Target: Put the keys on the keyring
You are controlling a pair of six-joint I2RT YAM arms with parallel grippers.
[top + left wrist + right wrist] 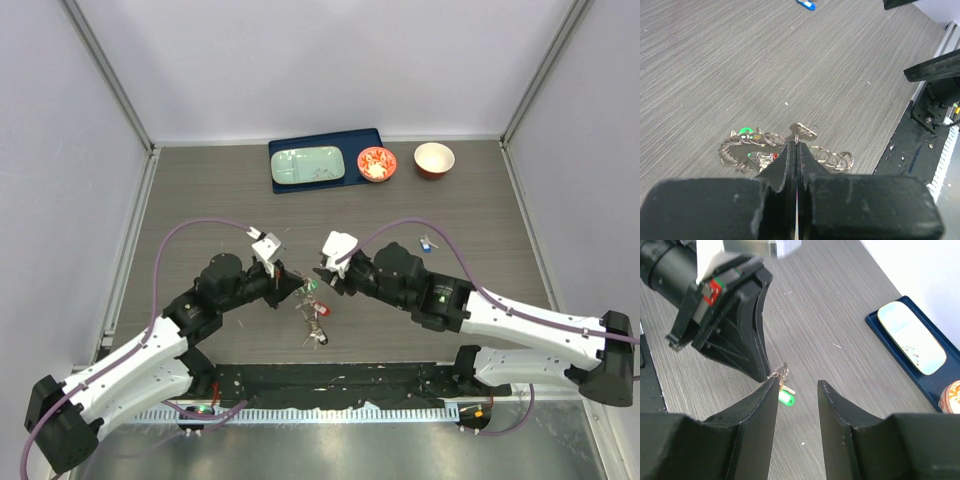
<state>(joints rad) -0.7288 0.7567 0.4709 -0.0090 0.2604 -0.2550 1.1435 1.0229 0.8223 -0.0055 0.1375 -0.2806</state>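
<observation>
Left gripper (299,291) is pinched shut, the keyring (314,318) and its keys (320,337) trailing from its tips back toward the arm bases. The right gripper (325,274) faces it, close by, a blue key (426,243) well off to its right. Down the left wrist, the fingers (785,162) squeeze a silver key (803,131), the ring bunch spread on both sides of the tips. On the right wrist the jaws stand partly open, holding nothing, a green key (785,398) just beyond the gap.
</observation>
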